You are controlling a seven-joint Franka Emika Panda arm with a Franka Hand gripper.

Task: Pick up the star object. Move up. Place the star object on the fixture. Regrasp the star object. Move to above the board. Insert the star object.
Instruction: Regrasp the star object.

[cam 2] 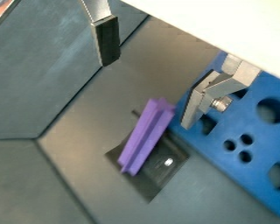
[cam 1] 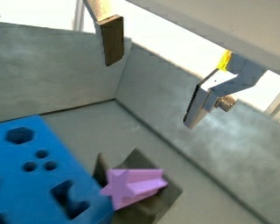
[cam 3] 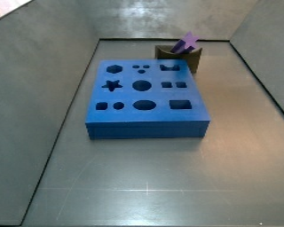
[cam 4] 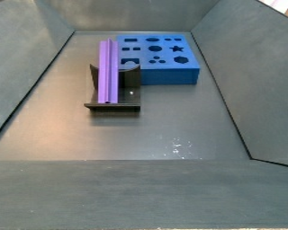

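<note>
On fixture [cam 4: 112, 94] beside board [cam 3: 148, 99] we see star object [cam 4: 107, 68] lying tilted in notch; gripper [cam 2: 154, 66] high above both, out of both side views; fingers [cam 1: 111, 41] spread wide, nothing between them.

Lab: grey-walled test bin [cam 3: 61, 106]
</note>
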